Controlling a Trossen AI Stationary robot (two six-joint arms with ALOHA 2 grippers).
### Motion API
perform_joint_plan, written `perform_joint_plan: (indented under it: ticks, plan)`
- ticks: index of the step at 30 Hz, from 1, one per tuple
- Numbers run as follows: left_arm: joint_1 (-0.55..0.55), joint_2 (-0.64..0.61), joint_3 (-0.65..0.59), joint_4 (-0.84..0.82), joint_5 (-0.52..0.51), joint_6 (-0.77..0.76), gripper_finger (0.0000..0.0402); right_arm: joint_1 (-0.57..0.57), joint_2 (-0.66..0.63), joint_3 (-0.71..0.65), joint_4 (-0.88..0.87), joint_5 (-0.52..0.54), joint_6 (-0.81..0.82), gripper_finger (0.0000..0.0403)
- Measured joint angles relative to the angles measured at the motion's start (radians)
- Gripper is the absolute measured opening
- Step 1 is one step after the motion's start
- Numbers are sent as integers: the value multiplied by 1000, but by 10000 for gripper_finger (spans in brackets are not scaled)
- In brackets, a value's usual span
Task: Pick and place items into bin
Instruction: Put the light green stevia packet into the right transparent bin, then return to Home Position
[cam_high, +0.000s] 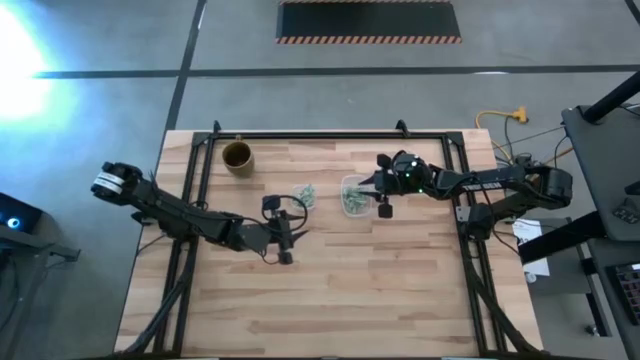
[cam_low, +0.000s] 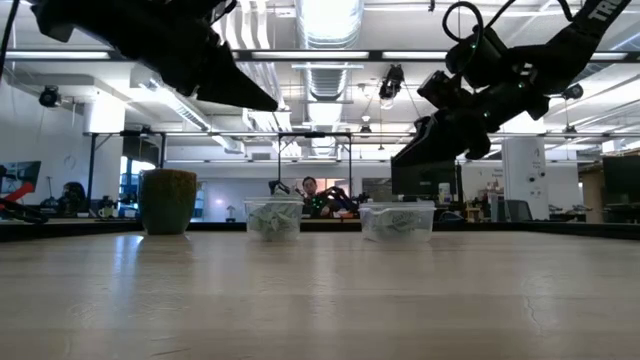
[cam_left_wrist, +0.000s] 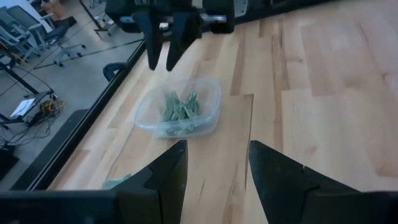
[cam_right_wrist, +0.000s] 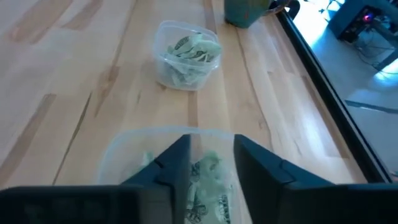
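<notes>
The right wrist view shows the right tool (cam_right_wrist: 211, 163) poised directly above the nearer tub (cam_right_wrist: 124, 155) of green-and-white items (cam_right_wrist: 208, 177), fingers slightly spread, empty, while the left tool (cam_high: 284, 238), spread wide, hovers beside the other tub (cam_high: 305, 195).

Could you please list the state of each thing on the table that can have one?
Left tub: lidless, upright, holds green-and-white pieces.
Right tub: lidless, upright, holds pieces.
Cup: upright, contents unclear.
Left end effector: open, empty, off the tubs.
Right end effector: over the right tub, fingers apart, nothing visibly held.
</notes>
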Motion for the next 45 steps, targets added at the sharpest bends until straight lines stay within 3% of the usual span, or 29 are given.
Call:
perform_joint_plan:
  ticks: [8, 18, 21, 25, 30, 33, 39, 45]
  plan:
    - [0, 6, -1, 70, 1, 0, 155, 2, 0, 8, 26, 2, 5, 165]
    - [32, -23, -29, 74, 2, -28, 155, 3, -58, 8, 22, -4, 18, 177]
    - [60, -60, -36, 79, 29, -23, 155, 2, -91, -11, 44, -65, 32, 175]
    - [129, -109, -58, 143, 153, 48, 155, 4, -124, -73, 238, -192, 115, 171]
    - [222, -154, -124, 298, 216, 109, 155, 5, -126, -210, 599, -202, 247, 173]
    - [266, -166, -165, 345, 218, 124, 155, 5, -139, -285, 715, -197, 283, 175]
    - [330, -194, -228, 417, 272, 131, 155, 4, -238, -383, 740, -103, 307, 173]
    - [362, -266, -297, 458, 284, 130, 155, 5, -410, -452, 744, -95, 304, 169]
